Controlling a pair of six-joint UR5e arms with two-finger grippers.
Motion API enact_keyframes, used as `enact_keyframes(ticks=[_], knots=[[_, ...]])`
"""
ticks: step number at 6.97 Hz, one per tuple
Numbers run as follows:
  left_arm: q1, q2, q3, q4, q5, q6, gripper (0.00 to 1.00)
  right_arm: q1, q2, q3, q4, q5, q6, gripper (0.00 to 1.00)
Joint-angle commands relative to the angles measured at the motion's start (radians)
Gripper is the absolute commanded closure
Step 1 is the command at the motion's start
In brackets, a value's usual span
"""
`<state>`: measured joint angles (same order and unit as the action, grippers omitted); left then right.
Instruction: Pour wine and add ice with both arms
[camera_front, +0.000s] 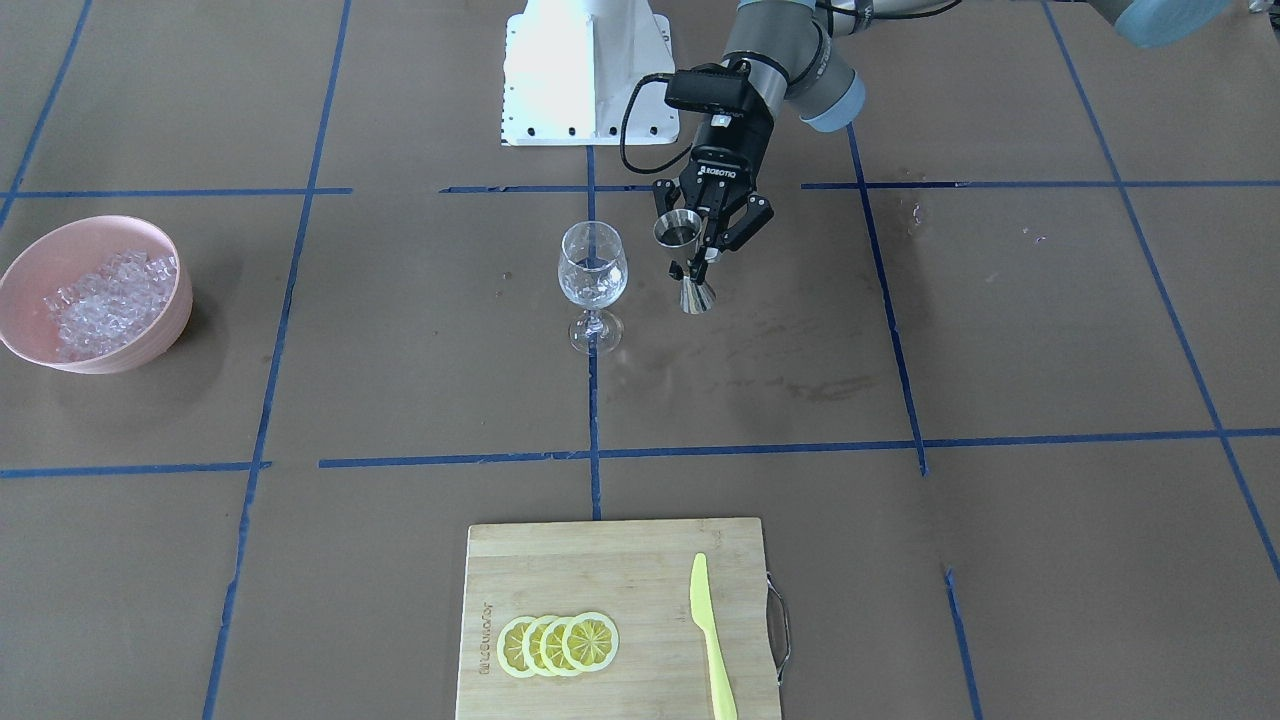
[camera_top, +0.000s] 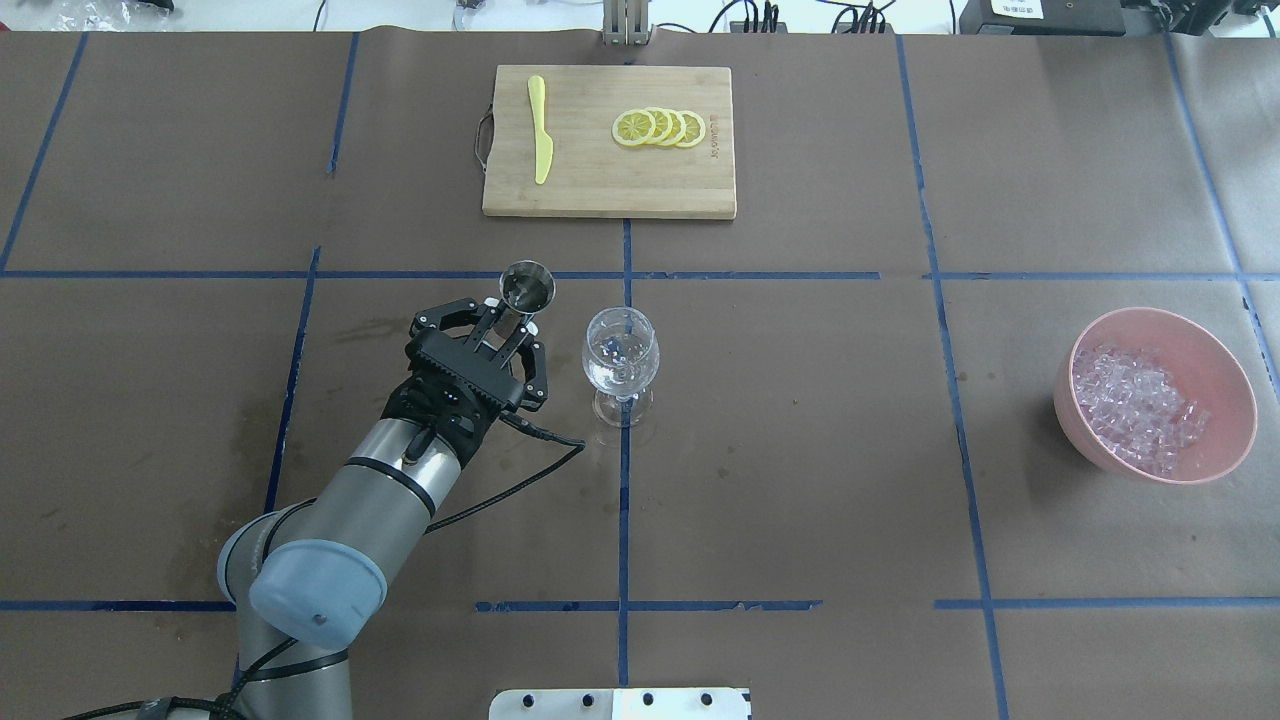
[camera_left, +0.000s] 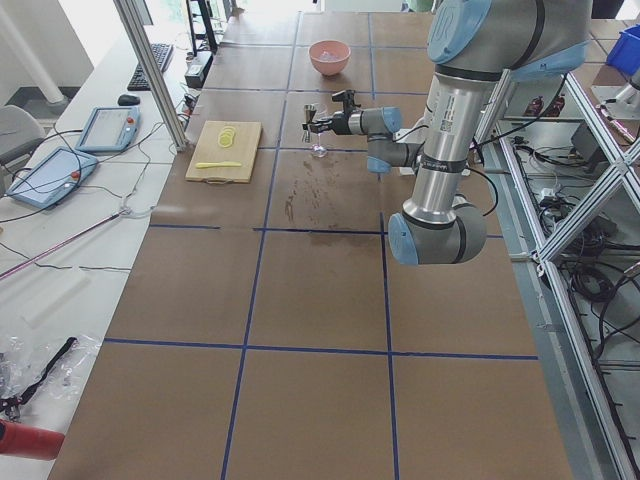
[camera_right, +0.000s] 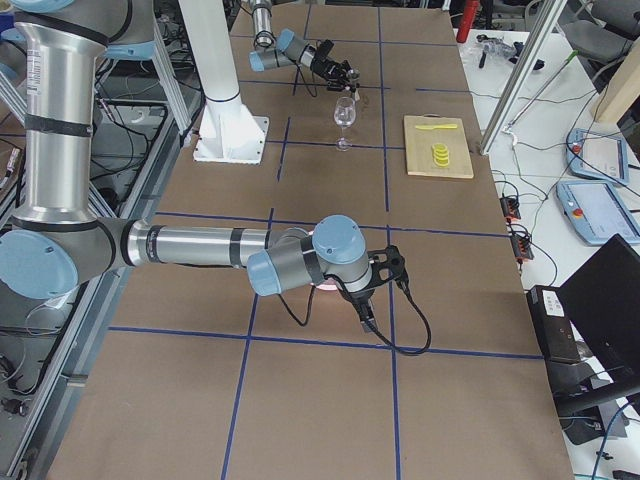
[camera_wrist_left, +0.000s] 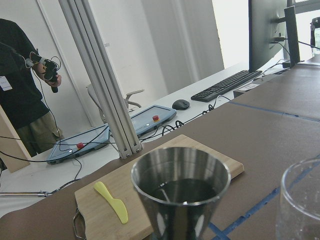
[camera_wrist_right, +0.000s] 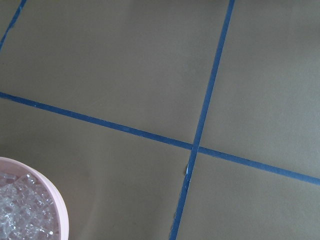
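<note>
My left gripper (camera_top: 511, 326) is shut on the narrow waist of a steel jigger (camera_top: 527, 288), held upright just left of the partly filled wine glass (camera_top: 621, 360) without touching it. In the left wrist view the jigger (camera_wrist_left: 180, 192) has dark liquid inside, and the glass rim (camera_wrist_left: 305, 200) shows at the right edge. The ice (camera_top: 1135, 405) fills a pink bowl (camera_top: 1225, 360) far to the right. My right arm (camera_right: 200, 245) reaches over the table with its gripper (camera_right: 375, 272); I cannot tell if it is open or shut. Its wrist camera sees the ice (camera_wrist_right: 20, 215) at lower left.
A wooden cutting board (camera_top: 600, 175) at the far side carries lemon slices (camera_top: 660, 128) and a yellow knife (camera_top: 540, 140). The white base block (camera_front: 585, 70) stands behind the glass. A person (camera_wrist_left: 20, 75) stands beyond the table's edge.
</note>
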<state>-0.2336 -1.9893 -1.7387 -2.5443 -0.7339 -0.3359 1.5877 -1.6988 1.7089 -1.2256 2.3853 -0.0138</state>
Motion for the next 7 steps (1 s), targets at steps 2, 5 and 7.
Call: enact_keyframes(ticks=[2, 5, 7], knots=[[0.004, -0.023, -0.002, 0.041, 0.076, 0.244, 1.00, 0.000, -0.004, -0.002, 0.000, 0.000, 0.000, 0.00], [0.008, -0.060, 0.013, 0.042, 0.137, 0.461, 1.00, 0.000, -0.005, -0.002, 0.000, 0.000, 0.003, 0.00], [0.020, -0.062, 0.034, 0.044, 0.162, 0.538, 1.00, 0.000, -0.005, -0.003, 0.000, 0.000, 0.005, 0.00]])
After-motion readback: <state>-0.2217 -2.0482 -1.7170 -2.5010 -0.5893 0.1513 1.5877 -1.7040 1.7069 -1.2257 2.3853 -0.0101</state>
